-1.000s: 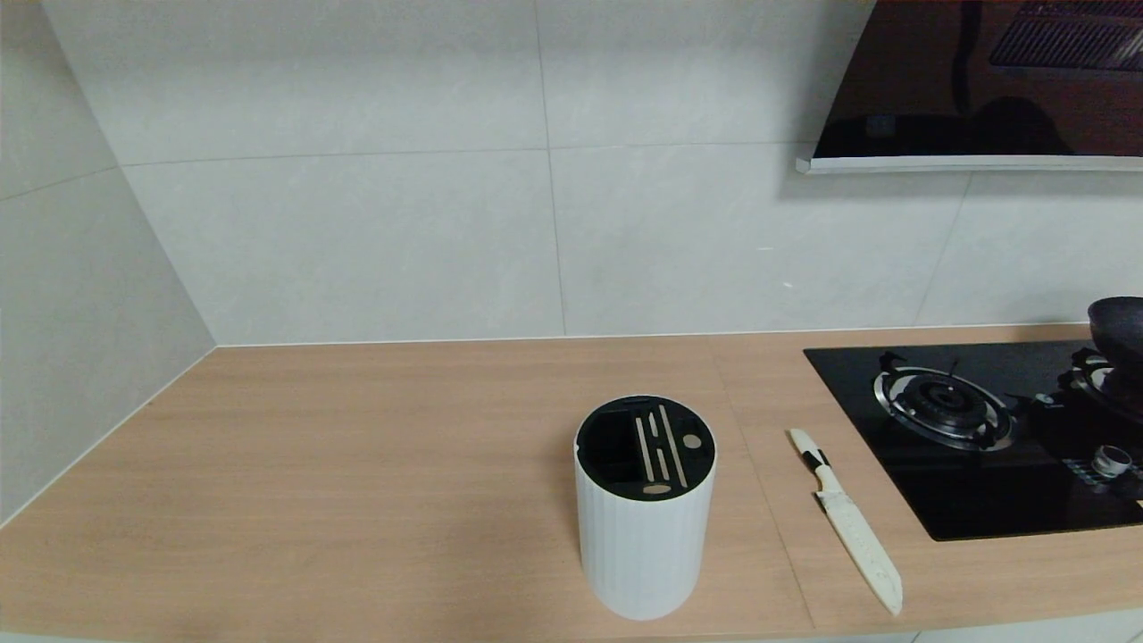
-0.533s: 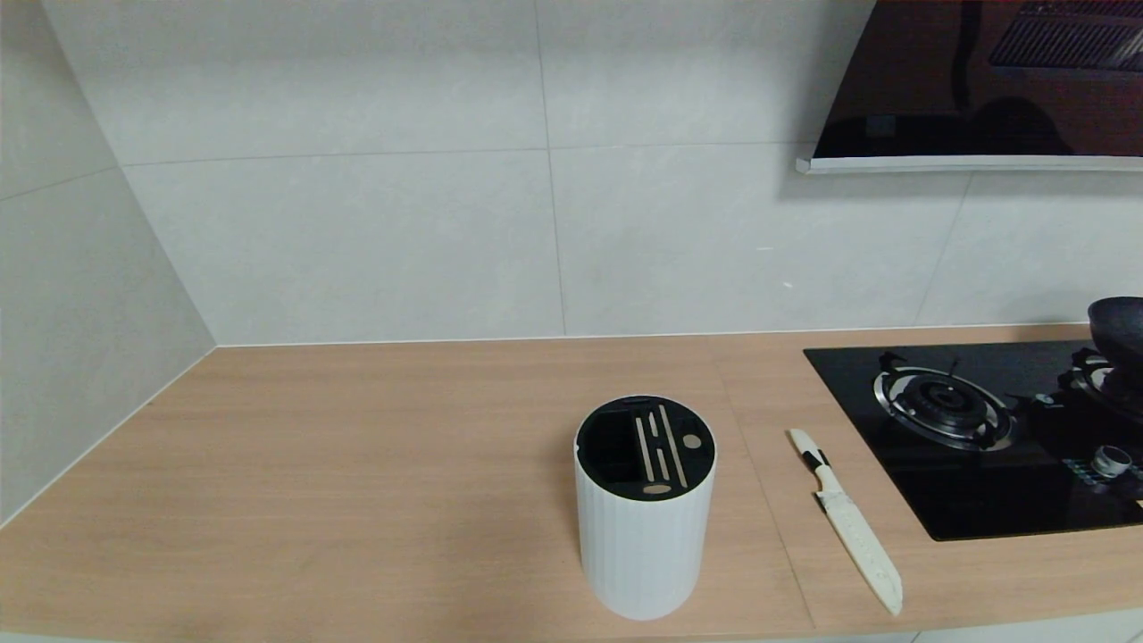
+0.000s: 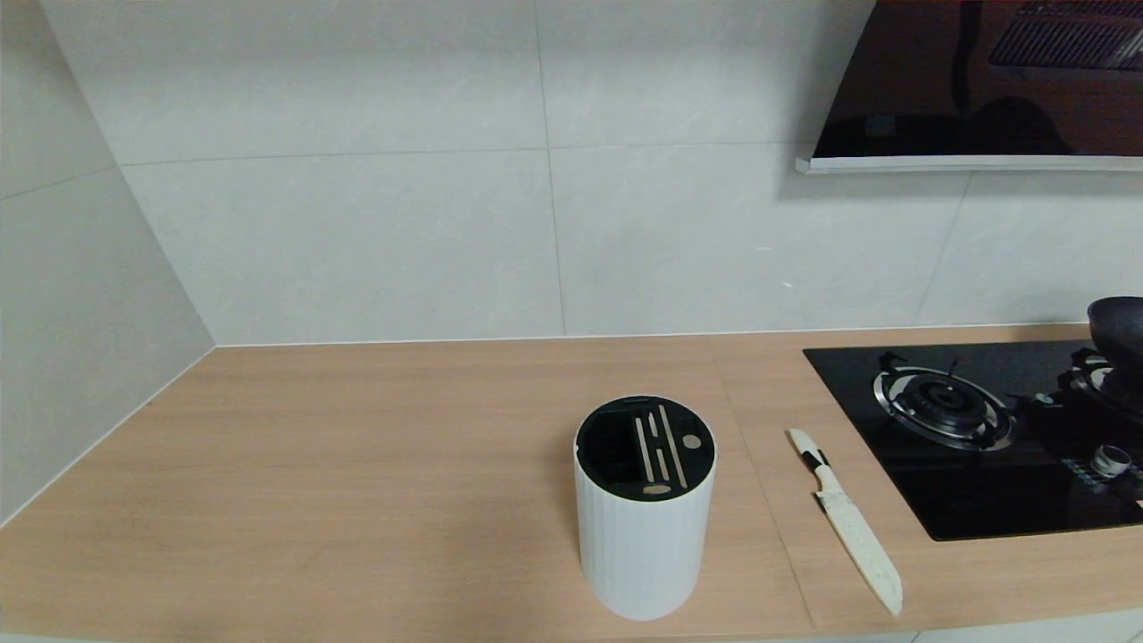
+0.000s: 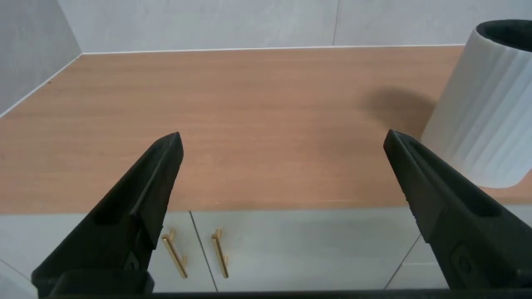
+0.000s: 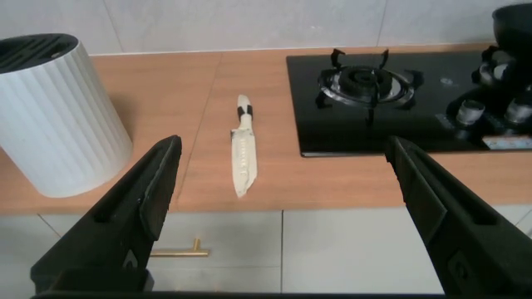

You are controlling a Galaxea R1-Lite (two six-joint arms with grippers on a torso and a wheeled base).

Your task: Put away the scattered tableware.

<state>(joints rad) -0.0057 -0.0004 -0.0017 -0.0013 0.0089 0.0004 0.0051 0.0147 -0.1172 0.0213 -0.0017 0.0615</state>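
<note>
**Off the counter's front edge: both grippers spread, knife not yet lifted**

Left gripper (image 4: 283, 145) and right gripper (image 5: 283, 148) hang just off the front of the counter (image 3: 357, 446), jaws wide apart and holding nothing. Ahead of the right one, the knife (image 3: 846, 522) lies flat between the ribbed white holder (image 3: 645, 545) and the hob (image 3: 982, 446), with its handle toward the wall and its tip close to the front edge. Two hazards seem likely. The thin, flat blade offers little to pinch, so a shallow grasp may skid it off the edge. A misaligned blade pushed at the narrow slots (image 3: 656, 444) may tip the holder.
</note>
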